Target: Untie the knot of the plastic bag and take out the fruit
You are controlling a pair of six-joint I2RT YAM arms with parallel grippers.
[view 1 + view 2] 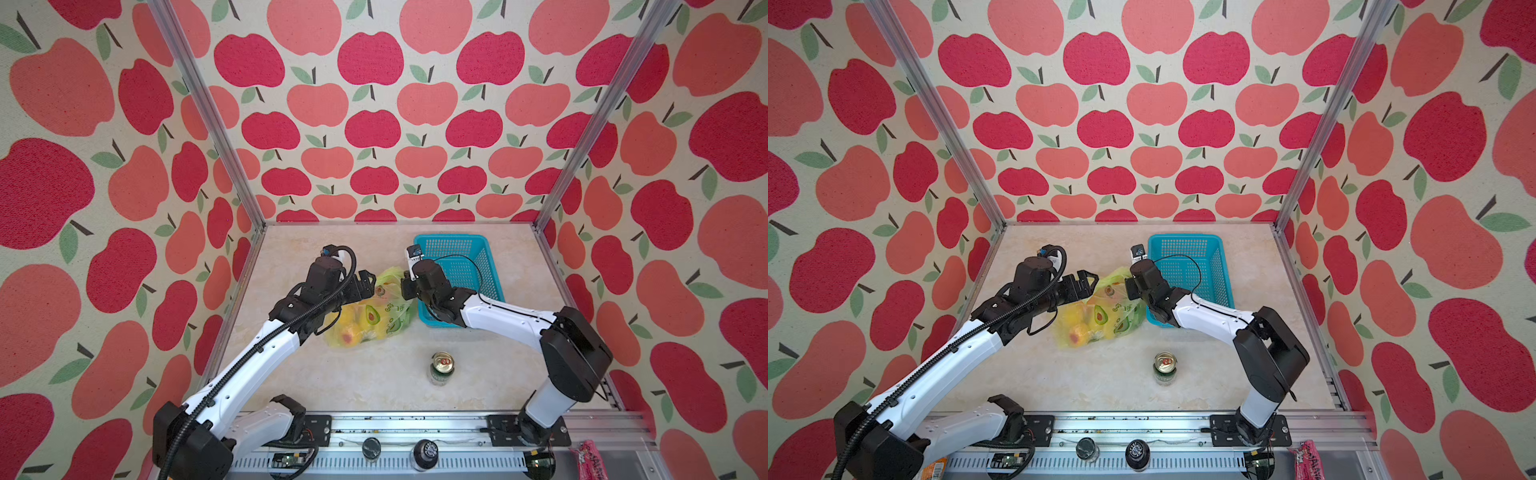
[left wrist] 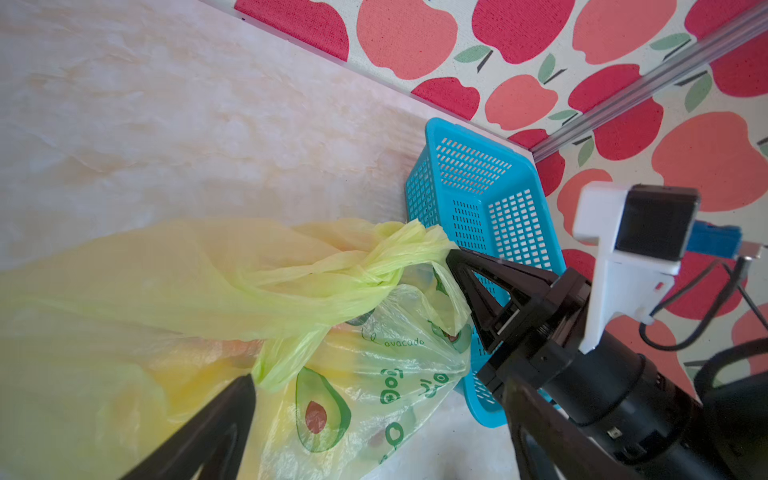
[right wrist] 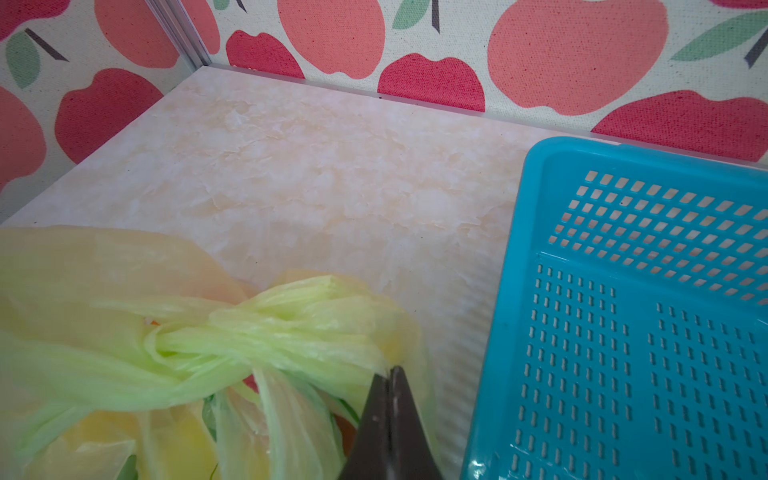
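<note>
Both top views look steeply down from high above the near edge onto the whole counter (image 1: 353, 386), side by side and nearly alike. The left wrist view, close in, faces across the plastic bag (image 2: 145, 282) toward the basket (image 2: 469, 216) and right claw (image 2: 451, 257). The right wrist view, nearer yet, shares the knot (image 3: 195, 345) and basket wall.

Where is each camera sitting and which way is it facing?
Top views: high at the front, looking down toward the back wall at the plastic bag, basket and can; both arms show.
Left wrist: behind the open left gripper, facing the knot; both own fingers show, plus the right gripper.
Right wrist: behind the shut right gripper, looking over the knot toward the back wall; only its tips show, pinching the bag's handle.
Shared: both wrist views show the knot and basket.
</note>
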